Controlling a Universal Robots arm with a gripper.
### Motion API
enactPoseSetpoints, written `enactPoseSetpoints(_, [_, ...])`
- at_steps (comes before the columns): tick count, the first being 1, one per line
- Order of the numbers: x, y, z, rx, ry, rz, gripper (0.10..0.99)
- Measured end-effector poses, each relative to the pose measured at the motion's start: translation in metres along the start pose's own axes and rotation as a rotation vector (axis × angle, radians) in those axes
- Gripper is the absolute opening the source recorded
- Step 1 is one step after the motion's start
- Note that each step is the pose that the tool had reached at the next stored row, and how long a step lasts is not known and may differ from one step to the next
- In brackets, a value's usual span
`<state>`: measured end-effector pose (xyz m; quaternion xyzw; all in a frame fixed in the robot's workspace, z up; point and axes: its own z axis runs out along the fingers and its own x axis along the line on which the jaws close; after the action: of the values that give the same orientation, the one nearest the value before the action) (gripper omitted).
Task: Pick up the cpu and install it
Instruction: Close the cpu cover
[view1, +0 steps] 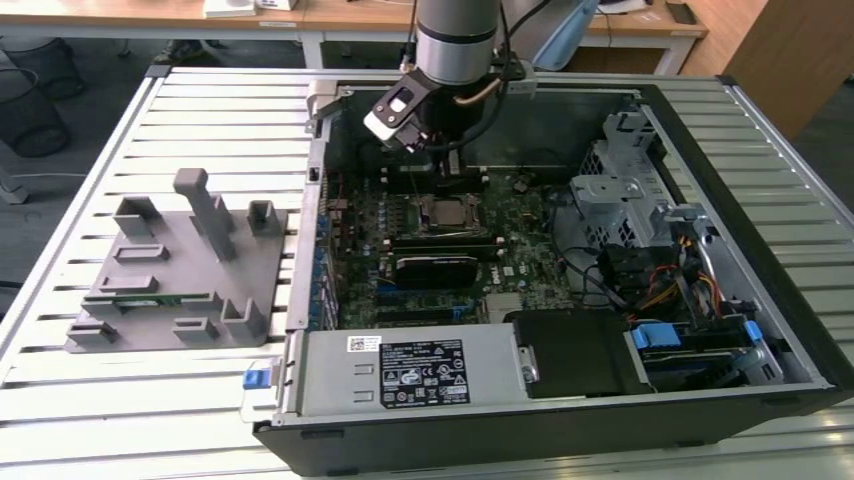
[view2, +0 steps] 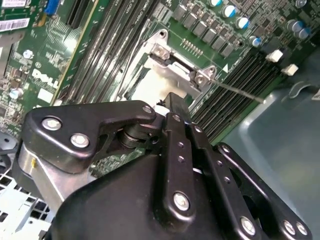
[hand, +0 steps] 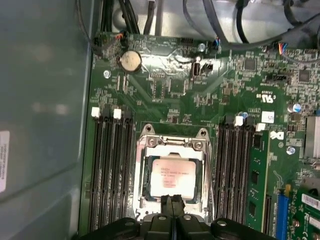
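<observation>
The cpu lies flat inside the silver socket frame on the green motherboard, its pale metal top facing up. The exterior view shows the cpu in the middle of the board inside the open computer case. My gripper hangs just above one edge of the chip, its two black fingers pressed together with nothing between them. In the second wrist view the fingertips stand over the socket's metal hinge bracket, and a thin wire lever sticks out to one side.
Memory slots flank the socket on both sides. A grey fixture block stands on the slatted table at the exterior view's left. Drive cages and cables fill the case's right side; a power supply sits at the front.
</observation>
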<state>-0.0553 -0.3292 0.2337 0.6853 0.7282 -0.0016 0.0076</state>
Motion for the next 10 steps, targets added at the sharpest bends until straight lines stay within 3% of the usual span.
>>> enactPoseSetpoints(10, [0.0005, -0.0058, 0.0139, 0.003, -0.0001, 0.0, 0.106])
